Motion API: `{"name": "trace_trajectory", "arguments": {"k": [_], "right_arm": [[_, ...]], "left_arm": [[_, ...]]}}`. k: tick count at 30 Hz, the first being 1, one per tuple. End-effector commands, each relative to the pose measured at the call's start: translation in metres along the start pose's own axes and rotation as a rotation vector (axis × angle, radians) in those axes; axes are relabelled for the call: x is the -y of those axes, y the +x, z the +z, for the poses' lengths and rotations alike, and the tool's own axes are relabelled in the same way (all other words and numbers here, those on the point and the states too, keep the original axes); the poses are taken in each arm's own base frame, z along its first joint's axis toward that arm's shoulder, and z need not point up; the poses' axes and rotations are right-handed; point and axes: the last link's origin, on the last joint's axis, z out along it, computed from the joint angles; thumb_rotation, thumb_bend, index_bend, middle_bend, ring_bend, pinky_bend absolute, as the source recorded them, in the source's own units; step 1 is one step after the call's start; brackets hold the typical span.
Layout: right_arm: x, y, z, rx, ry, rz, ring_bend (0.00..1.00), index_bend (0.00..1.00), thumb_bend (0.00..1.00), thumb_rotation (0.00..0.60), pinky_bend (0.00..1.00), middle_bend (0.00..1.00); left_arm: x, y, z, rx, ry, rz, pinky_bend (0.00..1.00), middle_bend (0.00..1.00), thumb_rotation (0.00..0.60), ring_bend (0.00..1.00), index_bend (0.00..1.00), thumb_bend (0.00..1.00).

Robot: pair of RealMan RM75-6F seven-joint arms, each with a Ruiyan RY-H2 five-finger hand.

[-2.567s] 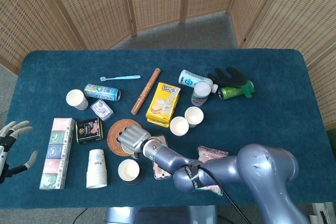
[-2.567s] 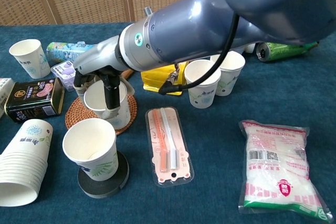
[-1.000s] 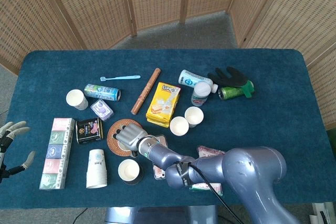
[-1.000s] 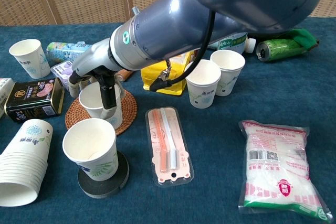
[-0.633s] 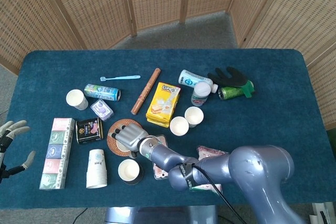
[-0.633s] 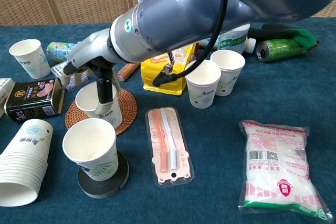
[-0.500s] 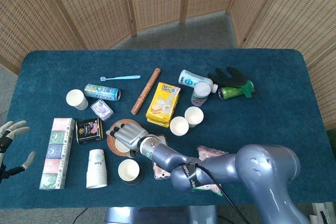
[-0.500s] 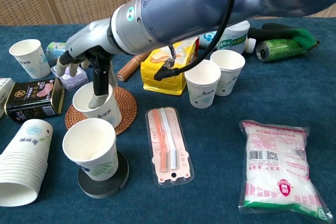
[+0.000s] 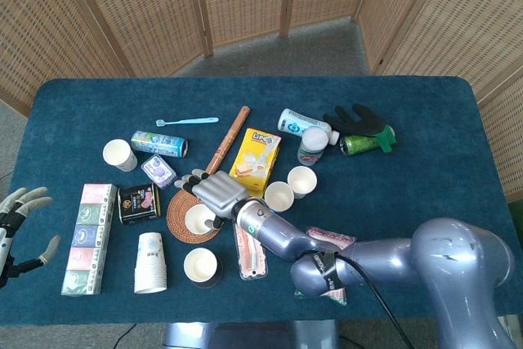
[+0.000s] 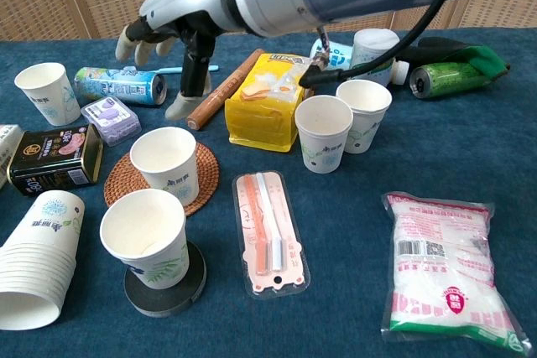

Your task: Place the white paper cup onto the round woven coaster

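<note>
The white paper cup stands upright on the round woven coaster, left of the table's middle. In the head view the same cup sits inside the coaster's rim. My right hand hovers above and behind the cup with its fingers spread, holding nothing and not touching the cup. From the head camera the right hand lies just beyond the coaster. My left hand hangs off the table's left edge, fingers apart and empty.
Just in front of the coaster, a second cup sits on a black disc. A lying cup stack and black tin are to the left. A yellow box, two cups and a toothbrush pack are to the right.
My right hand has let go of the paper cup, opened, and lifted up and back from it. The cup now stands alone on the coaster. The left hand has hardly moved.
</note>
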Motion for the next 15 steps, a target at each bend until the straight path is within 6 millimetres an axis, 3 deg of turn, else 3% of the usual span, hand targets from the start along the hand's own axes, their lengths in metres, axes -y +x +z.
{"name": "trace_trajectory", "arguments": {"k": [1, 15], "right_arm": [[-0.008, 0.007, -0.010, -0.046, -0.009, 0.022, 0.05, 0.07, 0.35, 0.600, 0.40, 0.10], [-0.051, 0.033, -0.066, -0.258, -0.075, 0.097, 0.05, 0.12, 0.35, 0.600, 0.40, 0.11]], "left_arm": [[-0.001, 0.000, 0.000, 0.002, -0.002, 0.001, 0.00, 0.17, 0.497, 0.05, 0.21, 0.42], [-0.007, -0.003, 0.002, 0.014, -0.022, -0.001, 0.00, 0.17, 0.497, 0.05, 0.21, 0.42]]}}
